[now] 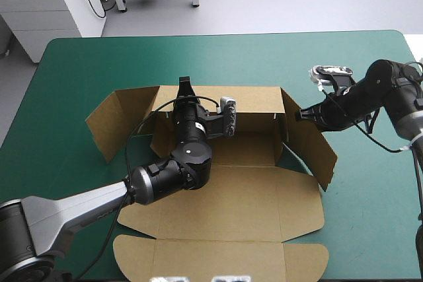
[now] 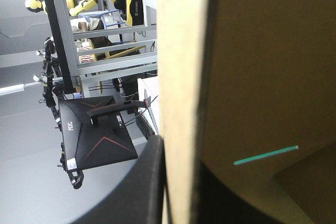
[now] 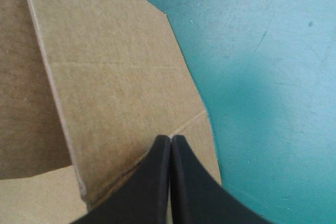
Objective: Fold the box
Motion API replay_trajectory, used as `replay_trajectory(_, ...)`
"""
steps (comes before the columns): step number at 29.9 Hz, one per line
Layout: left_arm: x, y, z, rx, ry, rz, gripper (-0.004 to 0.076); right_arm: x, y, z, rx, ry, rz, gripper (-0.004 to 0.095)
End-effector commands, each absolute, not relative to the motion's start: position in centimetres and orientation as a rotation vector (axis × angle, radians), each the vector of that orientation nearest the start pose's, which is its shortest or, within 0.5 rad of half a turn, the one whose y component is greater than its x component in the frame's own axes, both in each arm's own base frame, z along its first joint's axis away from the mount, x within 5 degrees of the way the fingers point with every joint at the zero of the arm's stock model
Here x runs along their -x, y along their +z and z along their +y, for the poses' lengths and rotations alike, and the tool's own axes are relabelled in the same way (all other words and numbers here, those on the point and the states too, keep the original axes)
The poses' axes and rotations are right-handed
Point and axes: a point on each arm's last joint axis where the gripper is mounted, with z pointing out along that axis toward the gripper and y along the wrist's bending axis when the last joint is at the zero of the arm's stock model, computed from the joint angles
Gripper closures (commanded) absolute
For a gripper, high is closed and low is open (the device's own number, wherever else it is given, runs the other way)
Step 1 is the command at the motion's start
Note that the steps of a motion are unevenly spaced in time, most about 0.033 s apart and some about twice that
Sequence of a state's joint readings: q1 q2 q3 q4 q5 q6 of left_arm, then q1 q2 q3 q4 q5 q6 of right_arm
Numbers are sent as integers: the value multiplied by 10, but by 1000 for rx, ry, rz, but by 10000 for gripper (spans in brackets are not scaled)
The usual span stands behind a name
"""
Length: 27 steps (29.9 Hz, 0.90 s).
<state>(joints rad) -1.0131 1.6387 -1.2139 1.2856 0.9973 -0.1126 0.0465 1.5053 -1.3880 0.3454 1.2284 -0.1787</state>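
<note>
The brown box (image 1: 231,209) lies open in the middle of the table, its back wall (image 1: 254,102) raised and its lid (image 1: 218,259) flat toward the near edge. My left gripper (image 1: 184,86) reaches over the tray floor and is shut on the back wall's top edge. In the left wrist view that board edge (image 2: 181,77) runs between the black fingers (image 2: 147,192). My right gripper (image 1: 297,115) is shut, and its tip (image 3: 170,139) rests against the outer face of the raised right side flap (image 3: 115,77). The left side flap (image 1: 122,120) leans outward.
Bare teal-green cover (image 1: 264,57) lies beyond the back wall and to the right of the box (image 3: 273,77). The lid's rounded tabs (image 1: 307,259) reach close to the table's near edge.
</note>
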Motion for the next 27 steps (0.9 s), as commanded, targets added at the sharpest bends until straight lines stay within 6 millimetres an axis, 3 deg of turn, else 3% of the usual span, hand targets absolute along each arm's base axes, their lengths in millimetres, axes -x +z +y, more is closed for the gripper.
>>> replay_trajectory(1,-240,323,-251,-1466,999,1498,709,-290,358,47,247,503,2700,928)
replay_trajectory(16,-242,328,-250,-1482,1072,1428,708,-289,358,46,268,500,2704,928)
replay_trajectory(27,-255,357,-239,-1432,946,1585,708,-290,358,41,243,496,2699,928)
